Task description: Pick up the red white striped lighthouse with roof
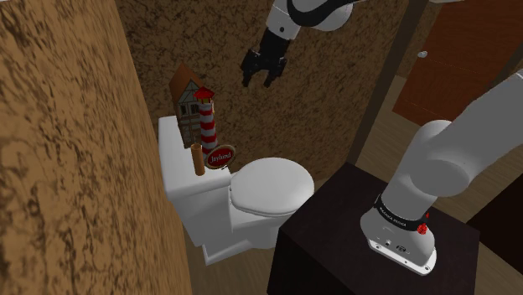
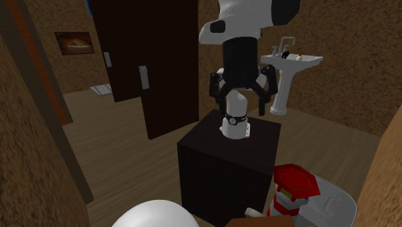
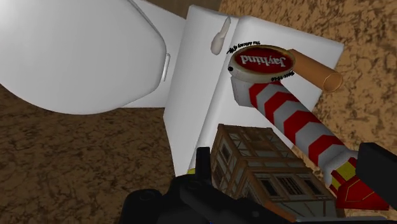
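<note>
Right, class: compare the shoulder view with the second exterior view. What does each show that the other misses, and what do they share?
Shoulder view's extras: the oval red sign with white lettering, standing on the white toilet tank at the lighthouse's foot. Second exterior view's extras: a white pedestal sink and a framed picture on the wall. Shared: the red-and-white striped lighthouse, the black pincer, open and in the air apart from the lighthouse, and the dark box stand.
</note>
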Robot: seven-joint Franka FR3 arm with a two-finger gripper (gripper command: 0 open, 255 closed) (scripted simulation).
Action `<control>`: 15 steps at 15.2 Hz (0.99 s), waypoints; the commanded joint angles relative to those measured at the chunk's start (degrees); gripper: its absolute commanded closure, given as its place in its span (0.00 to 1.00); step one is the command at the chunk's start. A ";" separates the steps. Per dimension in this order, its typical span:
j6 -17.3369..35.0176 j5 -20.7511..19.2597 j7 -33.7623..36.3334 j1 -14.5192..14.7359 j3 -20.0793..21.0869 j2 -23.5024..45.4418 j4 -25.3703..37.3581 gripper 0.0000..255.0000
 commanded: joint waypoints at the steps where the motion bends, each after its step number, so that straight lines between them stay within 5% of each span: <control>1: 3.03 0.86 0.05 0.89 0.86 2.72 1.36 0.00; 11: 15.25 2.41 0.59 4.50 4.96 19.21 13.36 0.00; 15: 17.91 2.86 0.03 4.77 5.21 20.75 12.59 0.00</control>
